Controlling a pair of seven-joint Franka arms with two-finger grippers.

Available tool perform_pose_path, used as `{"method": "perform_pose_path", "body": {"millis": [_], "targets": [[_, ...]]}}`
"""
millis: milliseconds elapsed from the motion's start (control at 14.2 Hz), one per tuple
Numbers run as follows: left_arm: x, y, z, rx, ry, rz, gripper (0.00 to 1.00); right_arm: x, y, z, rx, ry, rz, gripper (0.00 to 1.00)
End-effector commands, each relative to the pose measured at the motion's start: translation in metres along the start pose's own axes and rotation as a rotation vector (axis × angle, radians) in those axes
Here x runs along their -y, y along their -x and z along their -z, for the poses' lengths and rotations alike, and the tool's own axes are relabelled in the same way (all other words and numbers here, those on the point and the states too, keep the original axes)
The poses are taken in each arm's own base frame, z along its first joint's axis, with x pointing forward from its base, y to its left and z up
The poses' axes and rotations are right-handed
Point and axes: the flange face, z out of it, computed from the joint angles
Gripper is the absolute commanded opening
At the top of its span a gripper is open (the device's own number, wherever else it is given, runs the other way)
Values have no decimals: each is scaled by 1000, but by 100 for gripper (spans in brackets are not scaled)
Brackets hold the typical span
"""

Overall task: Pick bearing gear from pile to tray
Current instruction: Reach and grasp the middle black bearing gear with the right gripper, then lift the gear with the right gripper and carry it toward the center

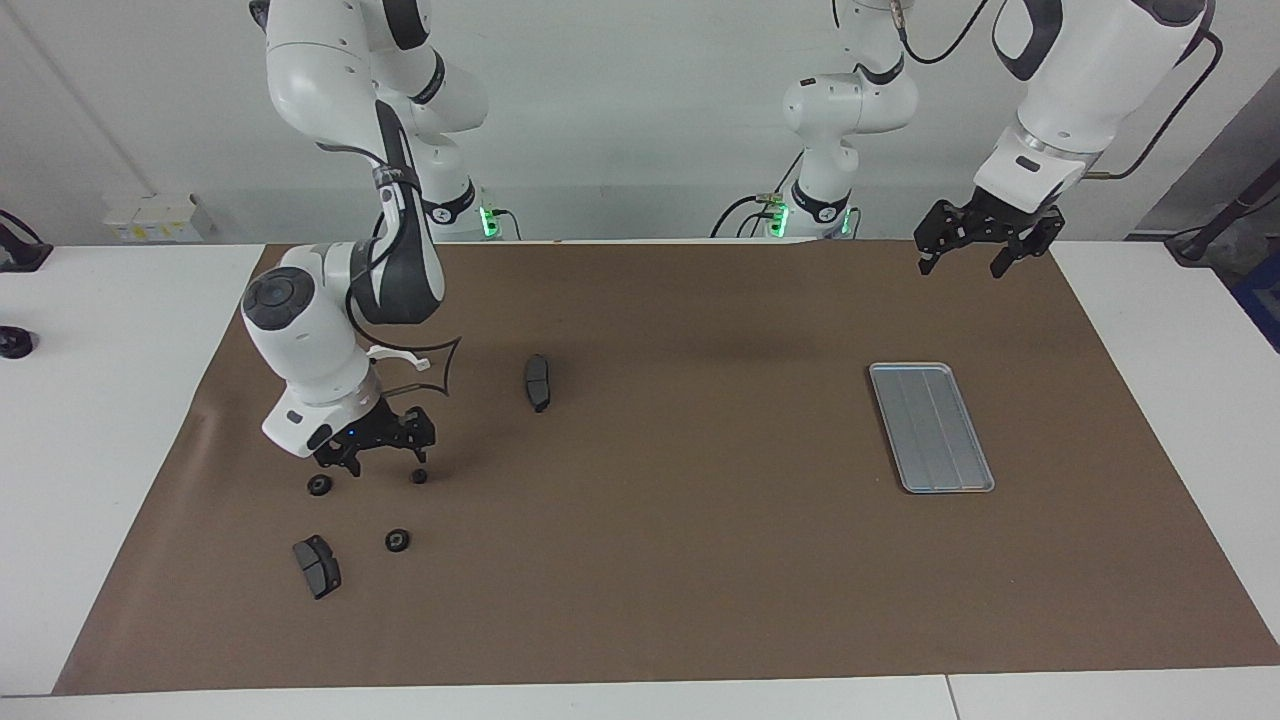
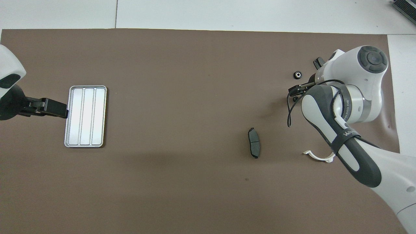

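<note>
I have the right gripper (image 1: 385, 458) down low over the pile, its fingers spread wide and holding nothing. One fingertip (image 1: 419, 462) sits just above a small black gear (image 1: 419, 476), and another gear (image 1: 319, 486) lies just beside the other finger. From the facing view I judge the fingers are close to the mat, though I cannot be sure whether they touch that gear, since it is tiny and half in shadow.

Around it, a third gear (image 1: 398, 540) lies farther from the robots, next to a brake pad (image 1: 317, 566). A second brake pad (image 1: 538, 382) lies toward the table's middle, and the white bracket (image 1: 405, 355) peeks out from under the arm.

The tray (image 1: 930, 427) is well apart, toward the left arm's end, and looks bare. So nothing is delivered yet: all three visible gears remain, and the grasp, lift, carry and release are all ahead.

The left gripper (image 1: 978, 258) waits open in the air, over the mat beside the tray.
</note>
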Motion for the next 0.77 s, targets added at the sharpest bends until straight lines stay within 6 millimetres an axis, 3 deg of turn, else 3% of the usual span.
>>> {"method": "perform_pose_path", "body": {"millis": [0, 140, 702], "targets": [[3, 8, 0, 6, -11, -3, 100, 3, 3, -10, -1, -4, -17, 83], [3, 8, 0, 6, -11, -3, 100, 12, 3, -20, 2, 7, 7, 80], [3, 8, 0, 6, -11, -3, 100, 10, 19, -40, 54, 67, 64, 55]]}}
